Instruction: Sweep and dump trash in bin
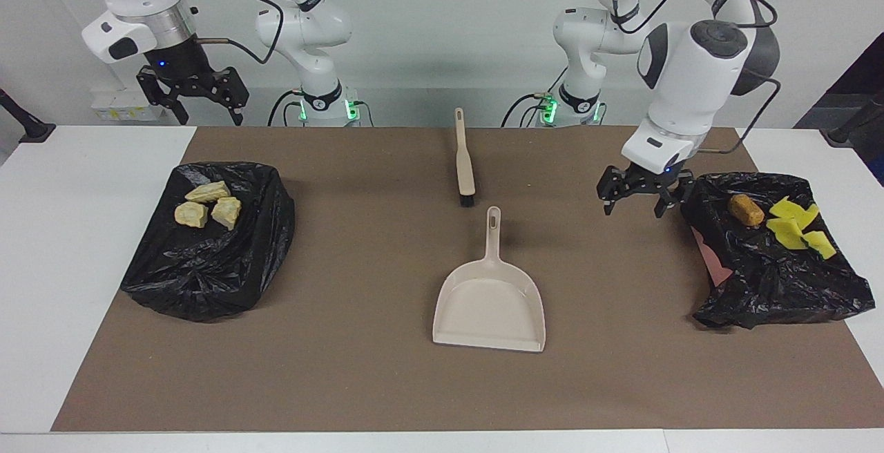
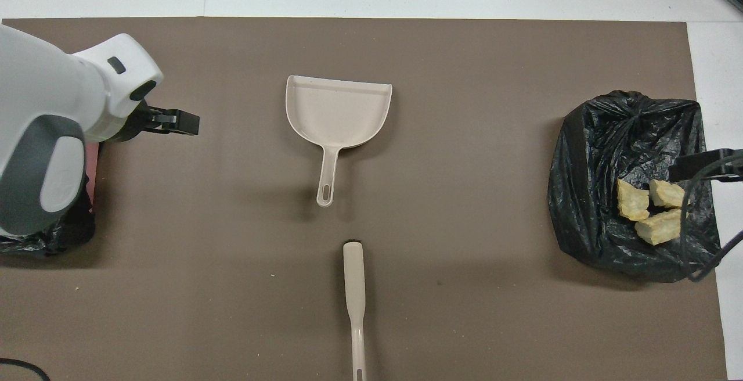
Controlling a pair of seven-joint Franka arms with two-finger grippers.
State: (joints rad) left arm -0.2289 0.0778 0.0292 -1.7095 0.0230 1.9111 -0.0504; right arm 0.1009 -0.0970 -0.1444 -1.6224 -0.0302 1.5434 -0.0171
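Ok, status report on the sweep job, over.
Left pincer open, empty, beside bin bag. Right pincer open, waiting. Trash binned: bread chunks, brown lump, sponge pieces. Dustpan, brush lie free.

Beige dustpan (image 1: 489,297) and beige brush (image 1: 464,157) with black bristles, on a plain brown mat (image 1: 359,370) over a white table (image 1: 62,246). Beside the dustpan, toward each end, glossy black bags (image 1: 207,266): one bearing three tan, golden-crusted chunks (image 1: 207,206), the other a brown lump (image 1: 746,210) and yellow sponge pieces (image 1: 798,228), with a pink patch (image 1: 711,256) showing under its edge. White arms, black grippers.
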